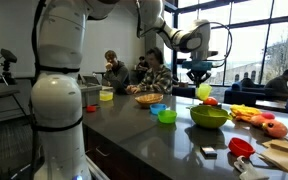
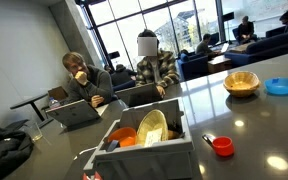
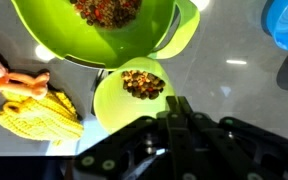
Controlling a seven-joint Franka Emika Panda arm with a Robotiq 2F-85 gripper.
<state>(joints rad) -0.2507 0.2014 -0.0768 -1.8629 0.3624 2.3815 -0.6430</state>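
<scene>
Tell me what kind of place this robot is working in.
Probably a shared lounge or café area in a campus or office building. People sit at laptops in front of tall windows, and a long dark counter holds bowls.

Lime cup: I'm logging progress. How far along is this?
Done: tool shut on the lime cup, holding it above the counter. In hand: cup upright beside the green bowl, which holds bits. Left: the cup's own bits are not yet out.
</scene>
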